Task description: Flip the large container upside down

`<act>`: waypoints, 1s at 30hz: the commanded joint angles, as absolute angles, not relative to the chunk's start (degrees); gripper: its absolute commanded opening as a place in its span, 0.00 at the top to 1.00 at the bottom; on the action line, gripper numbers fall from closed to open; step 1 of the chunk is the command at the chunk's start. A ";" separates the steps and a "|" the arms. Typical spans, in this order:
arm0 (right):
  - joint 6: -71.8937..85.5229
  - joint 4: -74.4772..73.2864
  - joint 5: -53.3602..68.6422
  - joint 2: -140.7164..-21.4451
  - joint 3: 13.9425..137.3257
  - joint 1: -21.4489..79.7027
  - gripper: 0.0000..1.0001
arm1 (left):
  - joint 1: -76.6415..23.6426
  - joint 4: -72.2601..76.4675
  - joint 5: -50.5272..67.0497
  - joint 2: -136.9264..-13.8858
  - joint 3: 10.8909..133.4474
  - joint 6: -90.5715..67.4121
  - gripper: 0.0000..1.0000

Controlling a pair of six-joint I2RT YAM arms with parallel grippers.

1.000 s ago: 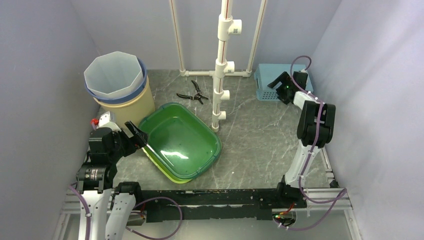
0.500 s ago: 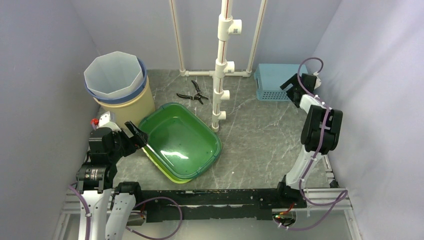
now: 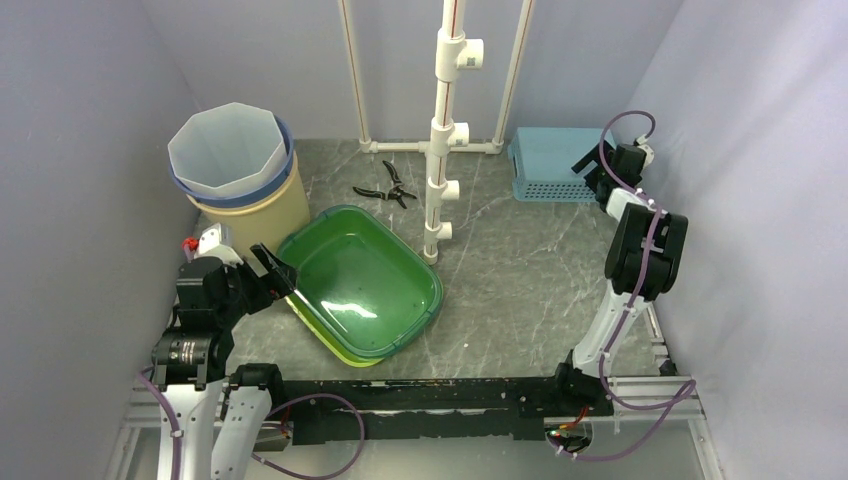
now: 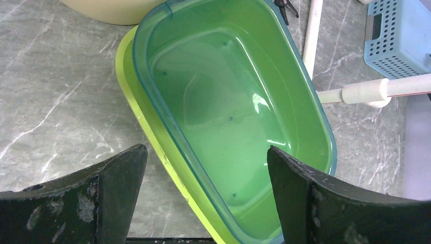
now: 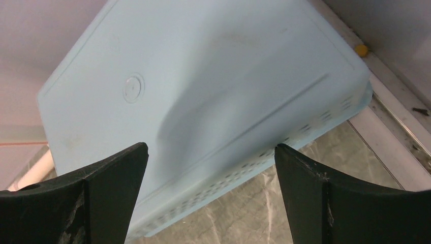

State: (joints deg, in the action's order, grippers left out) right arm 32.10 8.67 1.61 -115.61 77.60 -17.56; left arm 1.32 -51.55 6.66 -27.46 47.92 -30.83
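Gaping, the left end effector (image 4: 206, 152) is framing the upright glossy green oval plastic tub (image 4: 228, 101) just ahead; the right end effector (image 5: 211, 147), gaping too, is showing a perforated blue basket (image 5: 203, 76)'s smooth base.

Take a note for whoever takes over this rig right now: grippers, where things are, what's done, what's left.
Left gripper: open, empty, poised by the left rim of the green tub.
Right gripper: open, empty, beside the blue basket at the back right.
Tub sits upright on a yellow-green tray, mid-table.
Done: blue basket upside down and released.
Left: move the right gripper clear of the basket.
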 commanded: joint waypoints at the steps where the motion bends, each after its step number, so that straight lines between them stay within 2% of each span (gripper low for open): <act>1: 26.26 15.28 9.06 -116.48 79.58 -18.67 0.00 | 1.57 -49.13 7.87 -27.15 47.69 -29.97 0.07; 9: 26.10 16.49 16.36 -119.11 80.74 -21.19 0.00 | 1.52 -49.06 8.18 -27.79 47.71 -29.88 0.06; 13: 27.97 21.07 17.08 -114.86 74.23 -21.25 0.00 | 1.59 -49.12 8.05 -27.69 47.72 -29.96 0.06; 19: 32.11 20.90 14.00 -104.51 64.47 -21.27 0.00 | 1.84 -49.04 8.03 -27.55 47.70 -29.88 0.06; 22: 34.69 15.65 12.54 -97.93 59.66 -21.15 0.00 | 1.93 -49.13 7.87 -27.60 47.72 -29.96 0.06; 30: 43.31 8.29 18.65 -77.75 39.84 -17.70 0.04 | 2.55 -49.45 6.07 -27.53 47.89 -30.33 0.07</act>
State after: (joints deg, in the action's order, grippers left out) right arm 38.06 14.22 15.84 -84.90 46.30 -19.79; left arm 2.04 -51.24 6.81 -27.53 47.86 -30.65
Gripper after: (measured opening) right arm 0.966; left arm 0.933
